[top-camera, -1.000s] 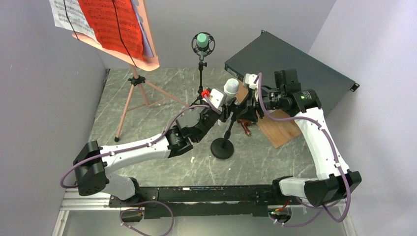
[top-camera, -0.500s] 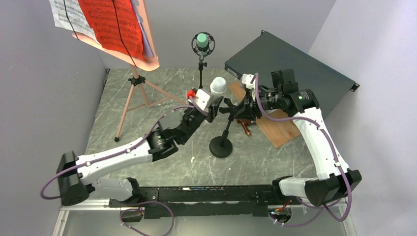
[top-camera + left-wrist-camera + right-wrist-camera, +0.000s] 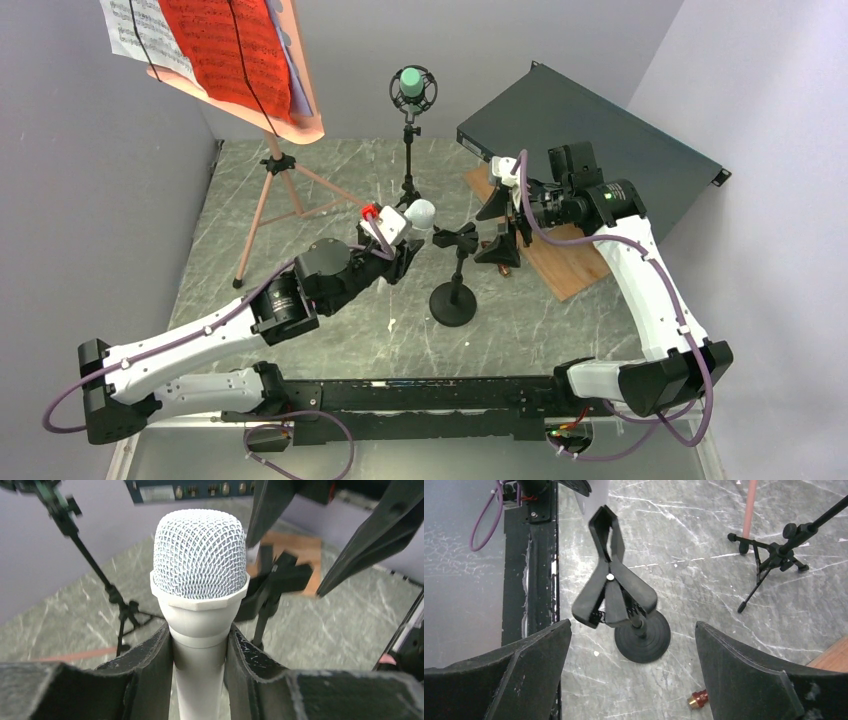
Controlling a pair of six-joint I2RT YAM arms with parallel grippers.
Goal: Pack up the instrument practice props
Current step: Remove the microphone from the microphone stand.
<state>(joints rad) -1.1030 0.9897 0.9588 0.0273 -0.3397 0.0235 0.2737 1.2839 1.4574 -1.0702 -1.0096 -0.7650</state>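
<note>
My left gripper (image 3: 408,238) (image 3: 199,641) is shut on the neck of the white microphone (image 3: 421,213) (image 3: 199,575), which points up and stands left of the mount, apart from it. The black round-base microphone mount (image 3: 453,296) (image 3: 642,640) stands mid-table with nothing in its spring clamp (image 3: 610,587). My right gripper (image 3: 499,238) (image 3: 633,624) hangs open just right of that clamp, nothing between its fingers. The green microphone (image 3: 411,83) sits in its black mount on a small tripod at the back. The pink music tripod (image 3: 273,190) at far left carries red (image 3: 225,45), white (image 3: 132,30) and lavender pages.
A large dark grey box (image 3: 590,125) lies at the back right, with a brown wooden board (image 3: 568,265) in front of it under the right arm. A small red and brass piece (image 3: 698,699) lies on the table near the mount's base. Walls close in on both sides.
The left arm drew back to the left with the white microphone, pulling it out of the clamp. The right gripper let go of the clamp and opened wide.
</note>
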